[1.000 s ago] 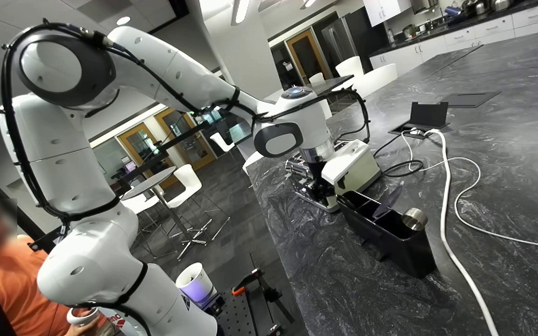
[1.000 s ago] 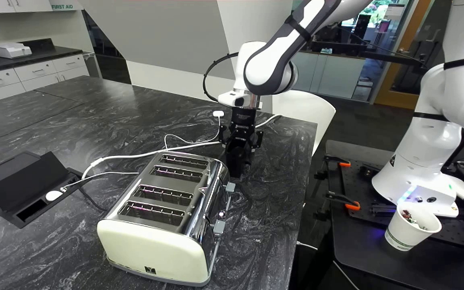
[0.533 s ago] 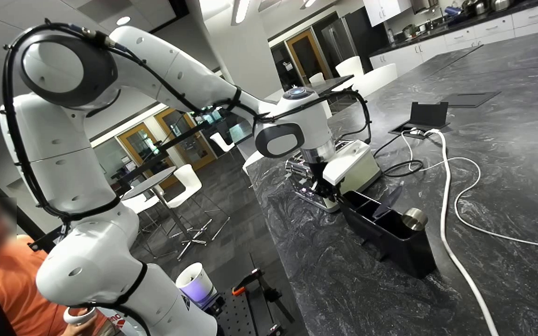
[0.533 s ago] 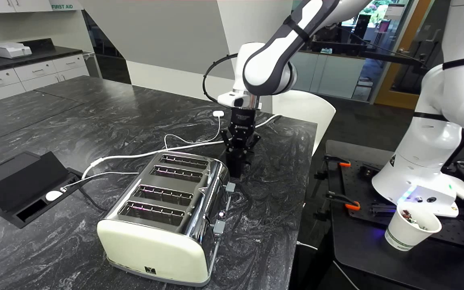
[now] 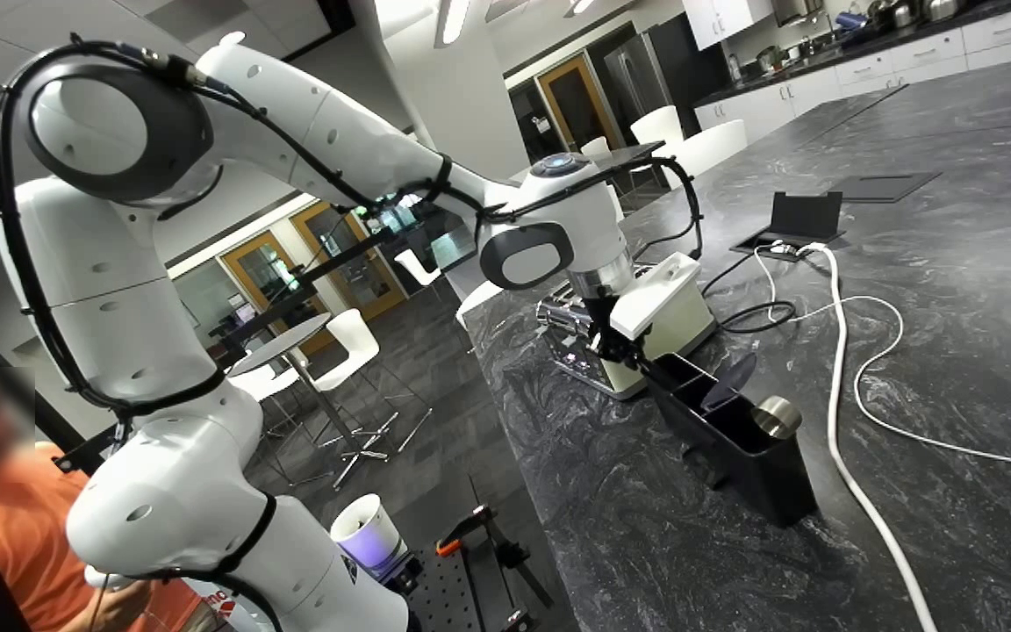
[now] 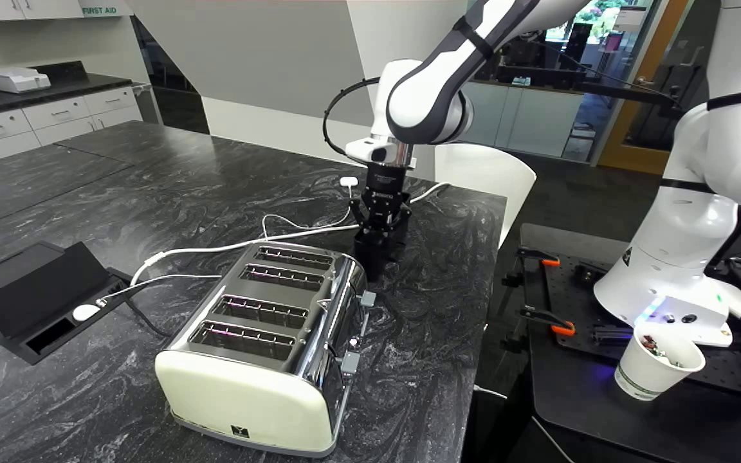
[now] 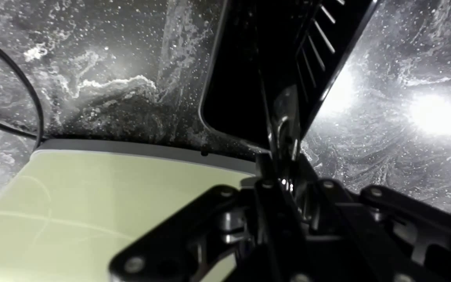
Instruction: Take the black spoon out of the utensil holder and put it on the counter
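The black rectangular box [image 5: 734, 456] on the dark stone counter [image 5: 593, 491] is the utensil holder. In the wrist view its rim [image 7: 202, 111] and slotted wall run away toward the top. My gripper [image 7: 284, 160] is shut at the holder's end nearest the toaster, as an exterior view [image 5: 641, 362] also shows. Between the fingers is a narrow glossy black piece that looks like the black spoon [image 7: 287, 105]. It reaches into the holder from the fingertips; its lower part is lost in the dark interior. In an exterior view the gripper [image 6: 380, 239] stands over the holder, partly behind the toaster.
A cream and chrome toaster [image 6: 248, 392] stands close beside the holder. A dark oval-headed utensil [image 5: 731, 384] and a metal cup-like utensil [image 5: 777, 416] stick up from the holder. White cables [image 5: 839, 386] lie past it, near an open outlet box [image 5: 804, 215].
The fingers have come together on the black piece. My gripper has risen a little, and the holder has shifted or tilted slightly with it.
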You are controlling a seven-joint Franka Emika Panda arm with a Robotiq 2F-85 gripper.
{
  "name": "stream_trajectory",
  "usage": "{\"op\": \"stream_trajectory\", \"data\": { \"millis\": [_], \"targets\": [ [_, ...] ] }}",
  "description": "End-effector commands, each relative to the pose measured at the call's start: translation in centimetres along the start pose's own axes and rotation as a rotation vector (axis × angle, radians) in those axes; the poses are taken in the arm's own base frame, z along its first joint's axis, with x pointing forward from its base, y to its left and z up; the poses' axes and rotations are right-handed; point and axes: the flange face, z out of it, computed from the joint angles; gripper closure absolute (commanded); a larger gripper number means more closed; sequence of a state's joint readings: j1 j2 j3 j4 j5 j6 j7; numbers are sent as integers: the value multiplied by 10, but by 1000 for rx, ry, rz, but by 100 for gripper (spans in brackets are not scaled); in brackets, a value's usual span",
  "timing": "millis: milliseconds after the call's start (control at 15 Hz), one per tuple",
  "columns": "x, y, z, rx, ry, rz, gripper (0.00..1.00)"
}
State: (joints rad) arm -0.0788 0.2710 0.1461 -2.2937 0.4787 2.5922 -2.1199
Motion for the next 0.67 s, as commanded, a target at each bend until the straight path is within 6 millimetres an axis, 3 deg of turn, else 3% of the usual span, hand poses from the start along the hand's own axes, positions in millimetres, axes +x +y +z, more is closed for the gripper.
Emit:
{"op": "stream_trajectory", "data": {
  "millis": [0, 400, 600],
  "targets": [
    [3, 2, -38, -49, 8, 19, 96],
    [16, -4, -103, -55, 16, 56, 96],
    [32, -16, -131, -25, -4, 75, 96]
  ]
}}
